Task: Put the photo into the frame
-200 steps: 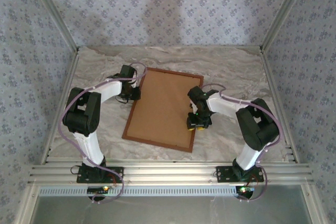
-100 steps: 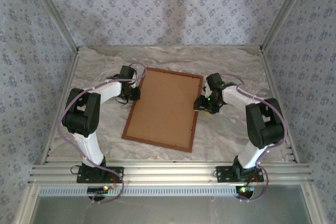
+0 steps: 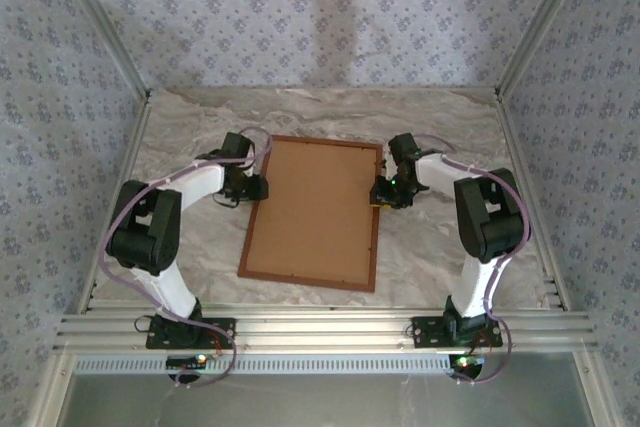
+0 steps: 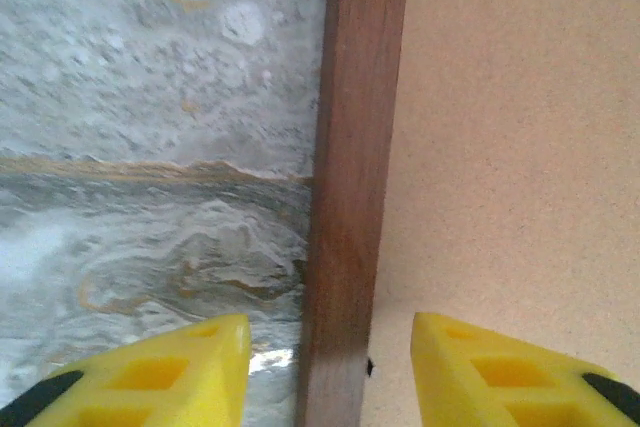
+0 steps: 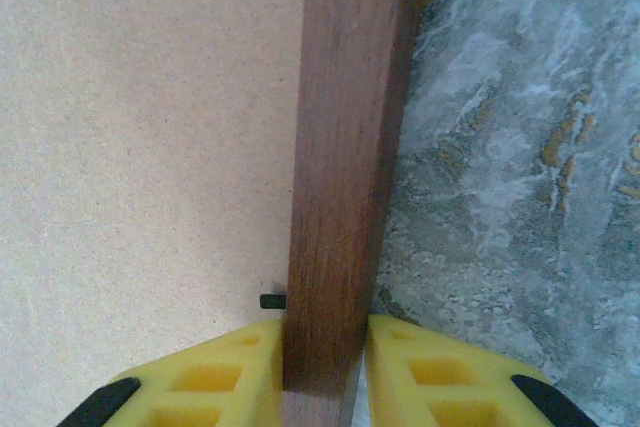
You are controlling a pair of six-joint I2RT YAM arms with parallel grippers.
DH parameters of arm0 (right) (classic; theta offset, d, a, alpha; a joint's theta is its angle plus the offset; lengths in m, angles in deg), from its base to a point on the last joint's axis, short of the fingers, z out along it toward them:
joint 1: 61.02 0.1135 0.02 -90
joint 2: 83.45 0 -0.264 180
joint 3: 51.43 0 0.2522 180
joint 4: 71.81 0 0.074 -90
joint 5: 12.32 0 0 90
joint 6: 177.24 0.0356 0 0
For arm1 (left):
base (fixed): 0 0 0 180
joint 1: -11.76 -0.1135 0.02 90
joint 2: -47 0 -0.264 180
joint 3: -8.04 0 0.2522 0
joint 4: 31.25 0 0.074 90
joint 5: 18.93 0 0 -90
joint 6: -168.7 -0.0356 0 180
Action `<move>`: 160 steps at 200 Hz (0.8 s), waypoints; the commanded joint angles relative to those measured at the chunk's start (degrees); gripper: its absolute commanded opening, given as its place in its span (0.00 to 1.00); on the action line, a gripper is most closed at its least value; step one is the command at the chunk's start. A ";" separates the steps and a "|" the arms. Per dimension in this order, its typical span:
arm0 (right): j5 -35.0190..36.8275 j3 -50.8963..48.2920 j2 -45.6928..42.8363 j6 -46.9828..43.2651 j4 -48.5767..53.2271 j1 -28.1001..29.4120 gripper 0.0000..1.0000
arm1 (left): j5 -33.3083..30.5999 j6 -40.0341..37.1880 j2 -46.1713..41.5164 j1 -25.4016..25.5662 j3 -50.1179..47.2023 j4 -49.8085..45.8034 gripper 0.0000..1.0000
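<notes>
The frame (image 3: 305, 282), thin reddish-brown wood, lies flat on the marbled table with a plain brown backing board (image 3: 315, 209) filling it. The photo is hidden. My left gripper (image 3: 250, 189) stands open astride the frame's left rail (image 4: 355, 197), its yellow fingers (image 4: 200, 367) clear of the wood on both sides. My right gripper (image 3: 383, 195) is shut on the frame's right rail (image 5: 345, 147), with both yellow pads (image 5: 240, 367) pressed against the wood. In the right wrist view a small black tab (image 5: 271, 300) sticks out onto the backing board (image 5: 140, 127) by the rail.
The marbled table (image 3: 440, 257) shows on all sides of the frame. Patterned walls and metal posts (image 3: 520, 57) close in the workspace. An aluminium rail (image 3: 320, 332) with the arm bases runs along the near edge.
The right gripper moved up the right rail and closed on it. The left gripper opened around the left rail. The frame has turned to lie straighter.
</notes>
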 commanded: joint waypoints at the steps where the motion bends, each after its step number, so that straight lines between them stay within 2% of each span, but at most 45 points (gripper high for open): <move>1: 3.02 1.96 1.68 -2.85 1.03 0.32 0.26 | -0.04 0.32 -1.39 -1.95 3.41 -0.56 0.52; 31: 3.13 2.15 1.91 -3.38 1.01 0.37 0.26 | -0.30 -1.39 4.48 -2.54 11.25 -2.64 0.51; 102: 2.50 2.50 2.06 -3.75 0.50 0.05 0.26 | -2.45 -5.88 20.65 -2.69 33.95 -13.41 0.35; 160: 2.30 2.24 1.89 -3.91 0.50 -0.47 0.26 | -1.59 -7.09 27.51 -2.71 42.18 -18.03 0.31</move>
